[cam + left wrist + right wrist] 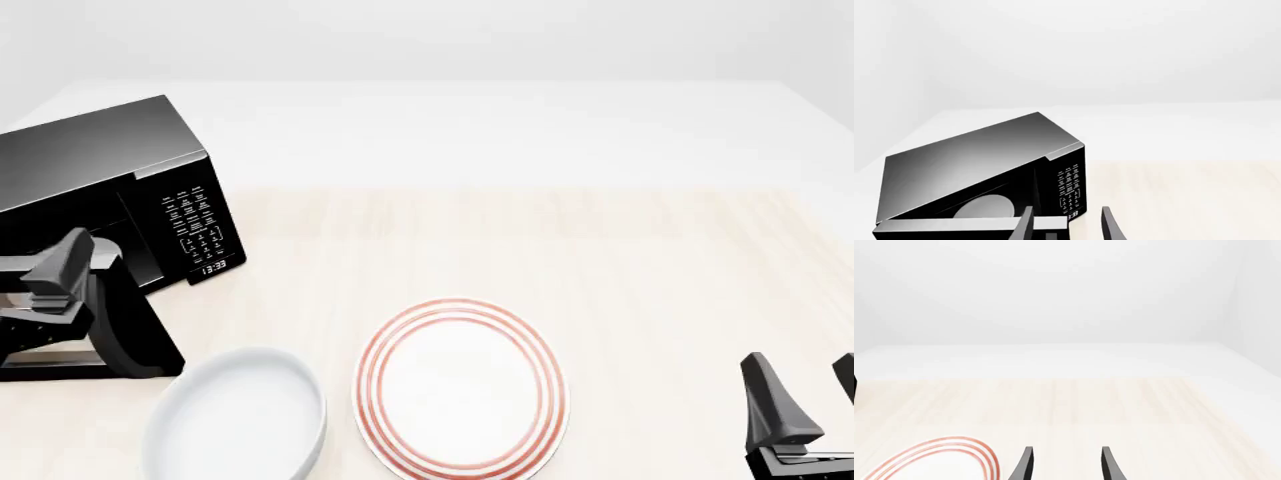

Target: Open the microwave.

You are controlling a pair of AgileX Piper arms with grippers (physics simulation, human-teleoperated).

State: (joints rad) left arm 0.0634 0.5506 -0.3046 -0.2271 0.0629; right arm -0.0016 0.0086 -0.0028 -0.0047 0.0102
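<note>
Left wrist view: the microwave occupies the lower left of the frame, tilted in the picture. Its door is swung partly open, showing the round turntable inside. The keypad and clock digits face the camera at lower centre. The left gripper sits at the bottom edge, fingers spread; one fingertip overlaps the door's edge, and contact cannot be confirmed.

Front view: the microwave stands at the upper left on the light wood table. Its door projects toward the lower left, next to the left gripper. A white bowl lies at lower left, just beside a red-ringed plate at lower centre. The right gripper is at the lower right, fingers apart, holding nothing.

Right wrist view: the right gripper is at bottom centre, fingers spread over bare table. The plate rim shows at lower left.
</note>
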